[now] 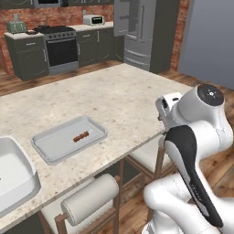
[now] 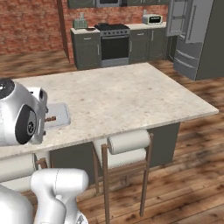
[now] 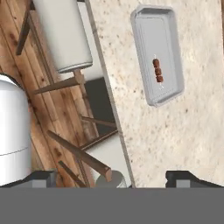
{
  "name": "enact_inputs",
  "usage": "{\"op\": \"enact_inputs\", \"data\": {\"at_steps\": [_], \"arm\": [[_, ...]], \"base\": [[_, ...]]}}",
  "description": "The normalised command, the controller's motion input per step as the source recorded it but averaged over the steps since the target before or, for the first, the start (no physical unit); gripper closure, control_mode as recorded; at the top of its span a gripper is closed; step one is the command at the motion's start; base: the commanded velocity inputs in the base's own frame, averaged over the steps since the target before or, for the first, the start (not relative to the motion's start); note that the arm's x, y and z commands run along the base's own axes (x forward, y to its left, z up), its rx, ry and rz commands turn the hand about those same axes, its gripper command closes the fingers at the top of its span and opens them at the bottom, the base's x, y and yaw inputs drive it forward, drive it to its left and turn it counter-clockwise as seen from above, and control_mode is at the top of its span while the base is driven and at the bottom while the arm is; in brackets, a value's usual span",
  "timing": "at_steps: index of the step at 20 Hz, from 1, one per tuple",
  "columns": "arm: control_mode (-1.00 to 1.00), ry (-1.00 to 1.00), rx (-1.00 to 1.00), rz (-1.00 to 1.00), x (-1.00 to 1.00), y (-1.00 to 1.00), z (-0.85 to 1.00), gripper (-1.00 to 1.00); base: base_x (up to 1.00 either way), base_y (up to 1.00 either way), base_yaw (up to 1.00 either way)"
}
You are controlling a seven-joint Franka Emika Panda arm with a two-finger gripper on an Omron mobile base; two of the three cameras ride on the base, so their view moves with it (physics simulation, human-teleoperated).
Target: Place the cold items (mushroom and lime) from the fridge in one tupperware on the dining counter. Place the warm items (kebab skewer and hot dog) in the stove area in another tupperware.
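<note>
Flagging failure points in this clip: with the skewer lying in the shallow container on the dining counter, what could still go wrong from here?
1. The kebab skewer lies in a very shallow tupperware; adding the hot dog could knock it over the low rim.
2. The second tupperware sits close beside it, so items might get sorted into the wrong one.
3. The open gripper hangs over the counter edge and stools; a low swing could clip them.

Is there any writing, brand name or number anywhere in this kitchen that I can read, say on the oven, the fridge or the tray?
None: no readable text in any view.
Stove: no visible label.
Fridge: plain doors, no brand.
Toaster: too small to tell.
Tray with the skewer: unmarked.
Counter: speckled pattern only.
</note>
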Motion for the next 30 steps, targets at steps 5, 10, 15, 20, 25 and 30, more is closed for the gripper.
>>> {"op": "enact_inputs", "data": {"at_steps": [5, 10, 15, 20, 25, 30], "arm": [[-1.0, -0.08, -0.08, -0.05, -0.86, -0.24, -0.97, -1.0], [-1.0, -0.05, 0.02, -0.02, -0.39, -0.51, -0.51, -1.0], [1.0, 0.0, 0.06, 0.0, -0.07, -0.3, -0.18, -1.0], [1.0, 0.0, 0.0, 0.0, 0.0, 0.0, 0.0, -1.0], [1.0, 0.0, 0.0, 0.0, 0.0, 0.0, 0.0, -1.0], [1.0, 0.0, 0.0, 0.0, 0.0, 0.0, 0.0, -1.0]], "base": [[0.0, 0.0, 0.0], [0.0, 0.0, 0.0], [-0.04, -0.09, 0.0], [-0.21, -0.69, -0.05], [-0.02, -1.0, -0.1], [0.21, -1.0, -0.02]]}}
